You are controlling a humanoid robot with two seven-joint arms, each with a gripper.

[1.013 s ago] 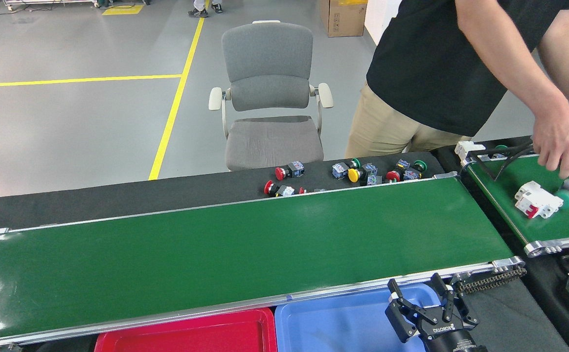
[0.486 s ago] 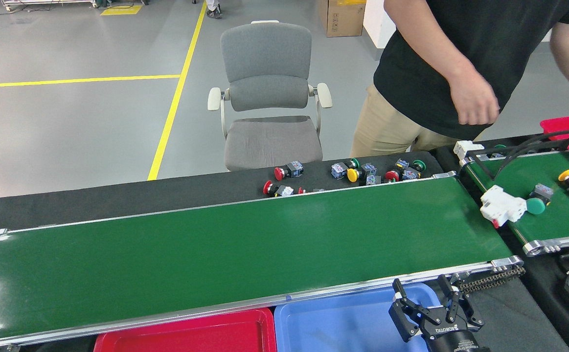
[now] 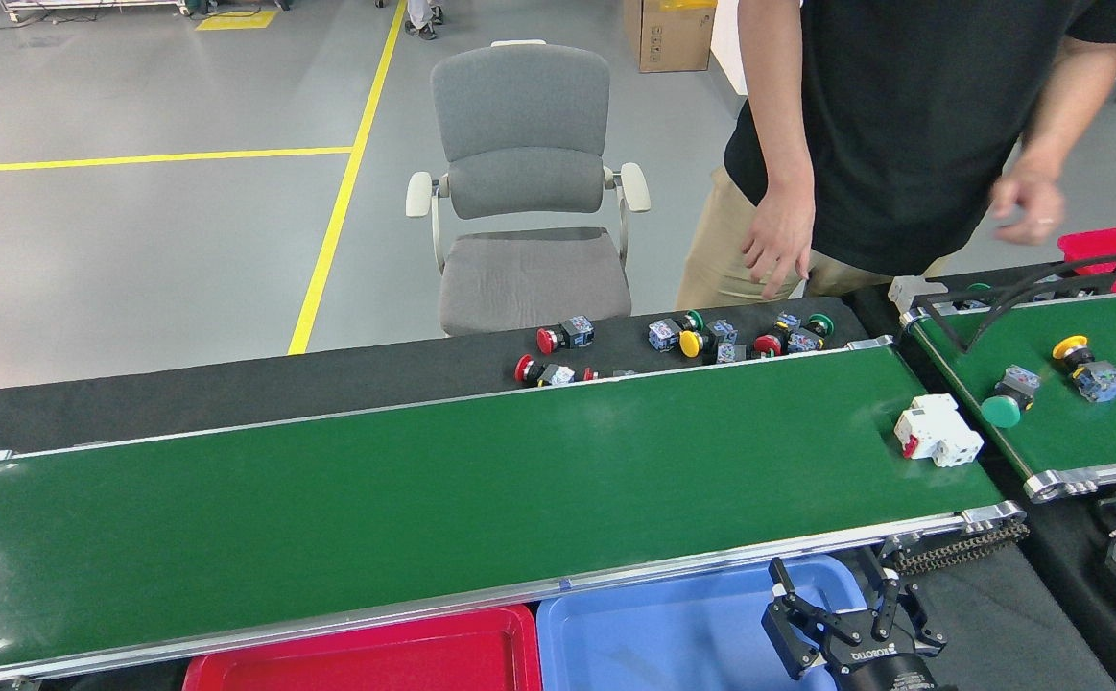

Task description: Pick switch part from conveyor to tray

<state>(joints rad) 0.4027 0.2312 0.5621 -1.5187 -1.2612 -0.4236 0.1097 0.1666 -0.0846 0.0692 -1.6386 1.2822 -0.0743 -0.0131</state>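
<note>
Head view: red tray and blue tray sat empty below conveyor. Right gripper hovered spread over the blue tray. White switch part lay at belt's right end; late reach risked missing it, or snagging the person's hand.

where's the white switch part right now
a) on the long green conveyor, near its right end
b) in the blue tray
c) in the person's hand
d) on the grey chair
a: the white switch part lies on the belt of the long green conveyor close to its right end, apart from the blue tray and from the right gripper, which is open over that tray.
</note>
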